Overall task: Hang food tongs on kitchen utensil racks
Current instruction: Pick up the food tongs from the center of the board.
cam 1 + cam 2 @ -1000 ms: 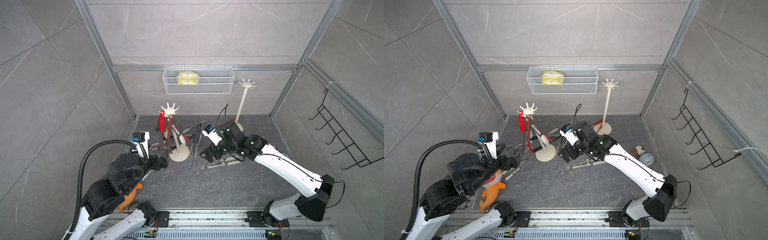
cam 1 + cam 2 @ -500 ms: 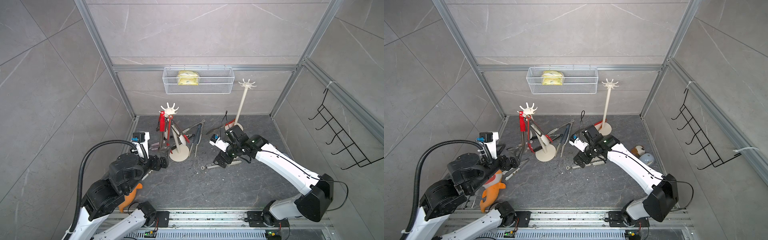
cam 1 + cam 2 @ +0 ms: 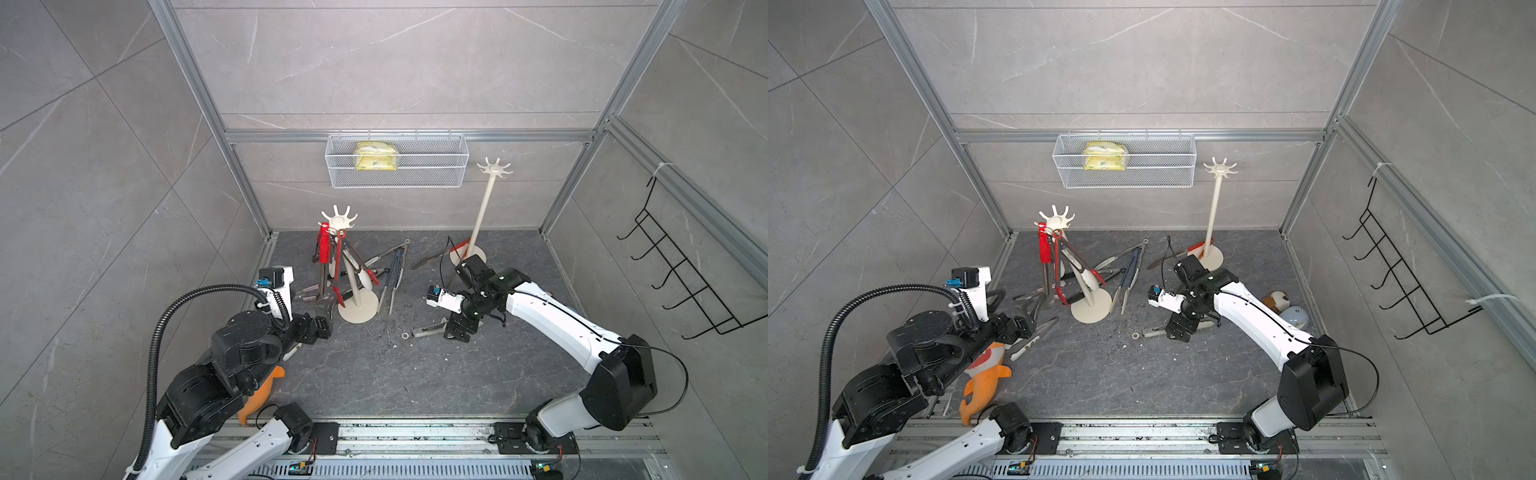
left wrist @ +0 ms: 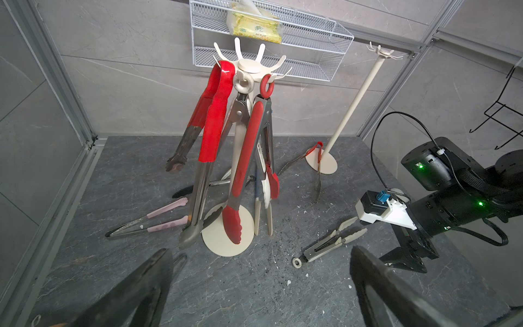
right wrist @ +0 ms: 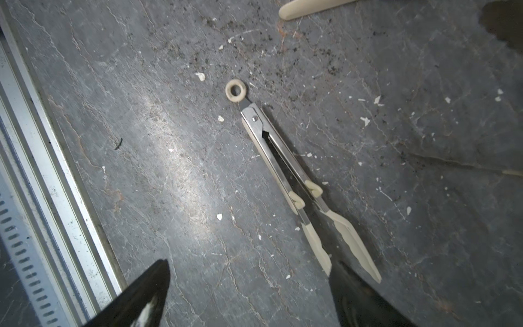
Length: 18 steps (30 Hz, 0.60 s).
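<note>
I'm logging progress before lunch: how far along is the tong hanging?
Done: three tongs hang on the short rack. In hand: nothing; the right gripper hovers open over the cream-tipped tongs on the floor, and the left gripper is open and empty. Left: those, plus the pink-tipped tongs, blue-grey tongs and others lying around; the tall rack holds none.

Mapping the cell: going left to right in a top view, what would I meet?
Short cream utensil rack hung with tongs, blue-grey-tipped steel tongs, cream-tipped steel tongs, tall cream utensil rack, black wire wall hooks.
</note>
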### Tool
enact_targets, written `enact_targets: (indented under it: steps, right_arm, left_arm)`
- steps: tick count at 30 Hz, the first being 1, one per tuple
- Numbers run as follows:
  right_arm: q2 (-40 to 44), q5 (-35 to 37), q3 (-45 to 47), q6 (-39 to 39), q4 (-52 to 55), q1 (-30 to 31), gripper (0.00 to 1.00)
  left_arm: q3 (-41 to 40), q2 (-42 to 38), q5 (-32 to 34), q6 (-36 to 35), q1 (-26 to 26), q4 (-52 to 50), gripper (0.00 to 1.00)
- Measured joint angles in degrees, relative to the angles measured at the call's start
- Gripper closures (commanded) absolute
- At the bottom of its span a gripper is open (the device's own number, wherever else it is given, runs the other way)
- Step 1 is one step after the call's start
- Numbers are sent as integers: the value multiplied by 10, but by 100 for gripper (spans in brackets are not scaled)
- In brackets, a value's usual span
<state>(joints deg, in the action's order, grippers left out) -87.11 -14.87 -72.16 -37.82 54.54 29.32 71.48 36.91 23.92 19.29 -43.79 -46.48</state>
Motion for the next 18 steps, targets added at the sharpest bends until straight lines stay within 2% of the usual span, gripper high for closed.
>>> enact_targets:
  steps: [7,18]
  right_arm:
    - [-19,-11,26,-56,-21,-29,14]
    - [-53,-32,53,-99,-62,-32,17]
  left_arm:
    - [1,-2,2,0,0,-19,1]
    - [10,3,2,0,0,-36,1]
